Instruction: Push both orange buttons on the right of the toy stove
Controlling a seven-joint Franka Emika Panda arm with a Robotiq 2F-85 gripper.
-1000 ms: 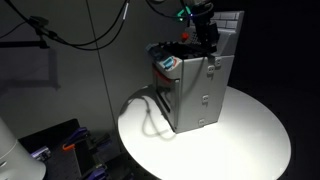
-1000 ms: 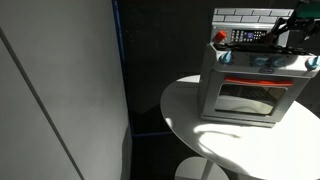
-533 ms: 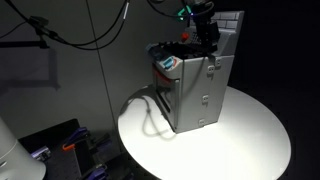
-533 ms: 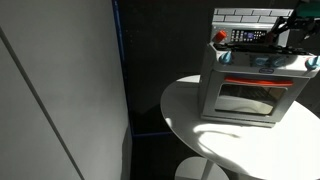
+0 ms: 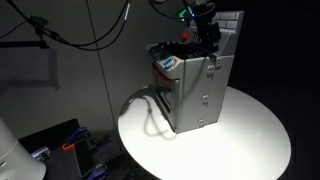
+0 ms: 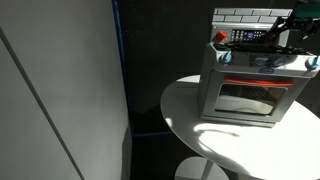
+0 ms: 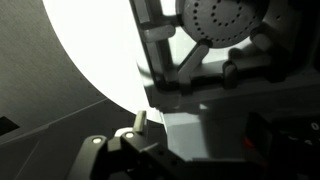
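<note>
The grey toy stove (image 5: 195, 90) stands on a round white table (image 5: 250, 140), with its white brick-pattern back panel (image 5: 232, 22) behind. It also shows from the front in an exterior view (image 6: 250, 90). My gripper (image 5: 207, 40) hangs low over the stove's dark cooktop near the back panel, and it shows at the stove's right end in an exterior view (image 6: 293, 32). A small orange-red button (image 6: 226, 57) shows at the left of the back panel. The buttons at the right end are too small to make out. The wrist view is partly dark. It shows one pale fingertip (image 7: 140, 122) and a faint red spot (image 7: 249, 143).
A blue-and-white item (image 5: 168, 63) sits at the stove's near end. Black cables (image 5: 90, 30) hang at the back, and a cable's shadow falls on the table beside the stove. A grey wall panel (image 6: 60, 90) fills one side.
</note>
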